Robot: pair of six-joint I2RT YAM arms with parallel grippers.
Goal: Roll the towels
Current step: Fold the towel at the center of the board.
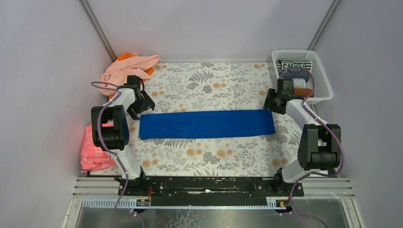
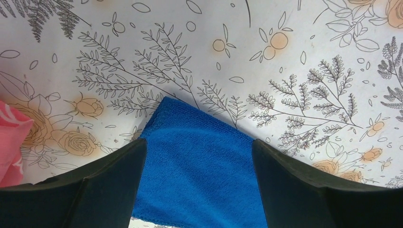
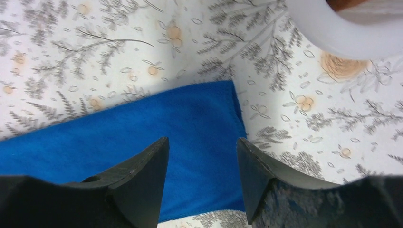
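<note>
A royal blue towel [image 1: 207, 124] lies folded into a long flat strip across the middle of the flowered table. My left gripper [image 1: 142, 105] hovers open over the strip's left end [image 2: 199, 161], the cloth lying flat between its wide-set fingers. At the other end, my right gripper [image 1: 273, 103] is open above the strip's right end [image 3: 190, 123]; nothing is pinched. A pale pink towel [image 1: 127, 69] with an orange one [image 1: 126, 56] under it is heaped at the back left. More rolled towels sit in the basket.
A white lattice basket [image 1: 321, 76] stands at the back right, its rim [image 3: 332, 33] close to my right gripper. A reddish-pink printed item [image 1: 94, 149] lies at the left table edge, also showing at left [image 2: 12, 142]. Grey walls enclose the table.
</note>
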